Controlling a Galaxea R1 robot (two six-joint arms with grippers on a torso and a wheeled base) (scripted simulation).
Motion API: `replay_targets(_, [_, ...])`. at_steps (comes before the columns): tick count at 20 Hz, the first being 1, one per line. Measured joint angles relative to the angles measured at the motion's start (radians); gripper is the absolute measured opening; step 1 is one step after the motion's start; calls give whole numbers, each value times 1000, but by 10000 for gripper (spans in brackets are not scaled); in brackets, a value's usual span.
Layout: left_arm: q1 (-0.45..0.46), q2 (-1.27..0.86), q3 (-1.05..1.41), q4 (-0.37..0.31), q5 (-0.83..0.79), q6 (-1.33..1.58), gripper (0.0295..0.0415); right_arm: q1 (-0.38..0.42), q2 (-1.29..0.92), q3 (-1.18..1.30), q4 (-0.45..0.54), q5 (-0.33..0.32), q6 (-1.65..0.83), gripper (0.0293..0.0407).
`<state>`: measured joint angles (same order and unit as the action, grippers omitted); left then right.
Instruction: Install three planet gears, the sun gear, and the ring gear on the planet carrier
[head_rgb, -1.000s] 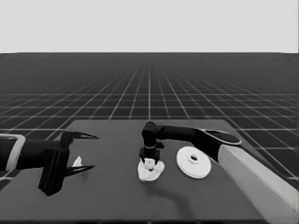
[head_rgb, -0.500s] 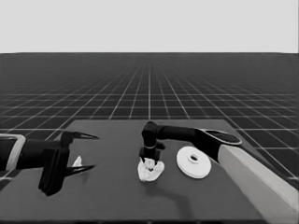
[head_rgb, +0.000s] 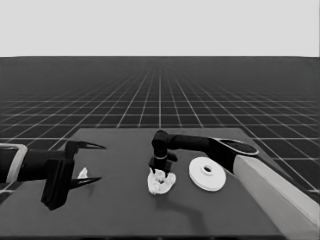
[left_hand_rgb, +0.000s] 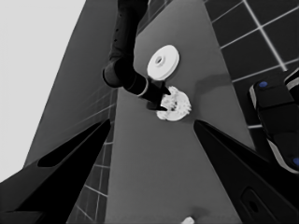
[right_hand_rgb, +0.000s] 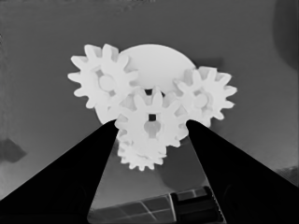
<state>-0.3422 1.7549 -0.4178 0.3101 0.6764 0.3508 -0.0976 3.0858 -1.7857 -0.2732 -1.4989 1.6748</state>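
Right end effector (head_rgb: 161, 172) sits low over the gear cluster near mid tabletop; its two black fingers (right_hand_rgb: 70, 186) stand on either side of the small white toothed sun gear (right_hand_rgb: 150, 125), apparently touching its teeth, so it reads as clamped on that gear. Sun gear is between the fingertips, over the middle of the smaller round part, a flat white disc (right_hand_rgb: 156, 63), which lies directly under the end effector. Three small white toothed planet gears ring the sun gear: one (right_hand_rgb: 103, 83) to one side, one (right_hand_rgb: 205, 99) to the other, one (right_hand_rgb: 140, 157) mostly hidden beneath the sun gear on the near side. All three look meshed with or touching the sun gear. In the head view the cluster reads as one white lump (head_rgb: 161, 182) below the fingers.

Larger round part, a thick white disc with raised centre and small hole (head_rgb: 207, 173), lies flat just beside the right end effector, towards the arm's own side, apart from the cluster.

Left end effector (head_rgb: 87, 162) waits over the dark tabletop (head_rgb: 120, 210) left end, well apart from the cluster, fingers (left_hand_rgb: 70, 154) spread apart, nothing between them. Thin white piece (head_rgb: 82, 173) lies on the tabletop under it.
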Motion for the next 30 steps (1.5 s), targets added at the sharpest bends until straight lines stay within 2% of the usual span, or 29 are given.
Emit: replay_targets(30, [0,0,0,0,0,0,385,-3,-1,-1,0,0,314,309])
